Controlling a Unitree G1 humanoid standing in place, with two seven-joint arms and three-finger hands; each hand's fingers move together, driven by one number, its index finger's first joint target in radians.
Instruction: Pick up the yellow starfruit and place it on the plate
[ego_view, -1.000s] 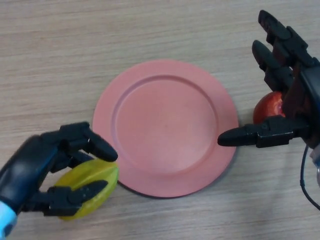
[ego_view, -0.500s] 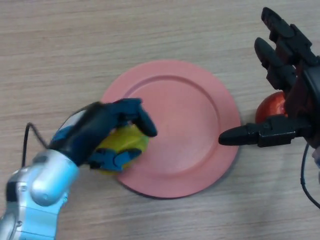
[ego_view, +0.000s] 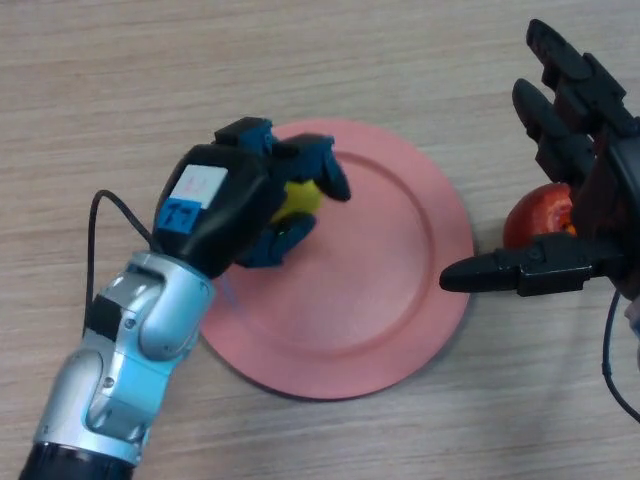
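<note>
Closest to me the left arm slants up from the bottom edge, and its hand (ego_view: 235, 205) hangs over the left part of the plate (ego_view: 400, 300), fingers curled round the starfruit (ego_view: 300, 196). Only a small yellow patch of the fruit shows between the dark fingers; the rest is hidden under the palm, so I can't tell whether it touches the plate or rides a little above it.

The step in hand looks like the set-down. To do it well I'd want the fruit lowered to the flat middle of the plate rather than the sloping rim, then the fingers eased apart slowly so the ridged fruit doesn't roll or get flicked off. The hand should lift straight up afterwards, so the fingers don't drag the fruit along.

Off to the right, the right hand (ego_view: 580, 200) sits idle beside the plate, fingers straight and spread, thumb pointing at the rim. Behind it a red fruit (ego_view: 535, 215) lies on the table (ego_view: 120, 80), just beside the plate; it has no part in this job and is best left alone
</note>
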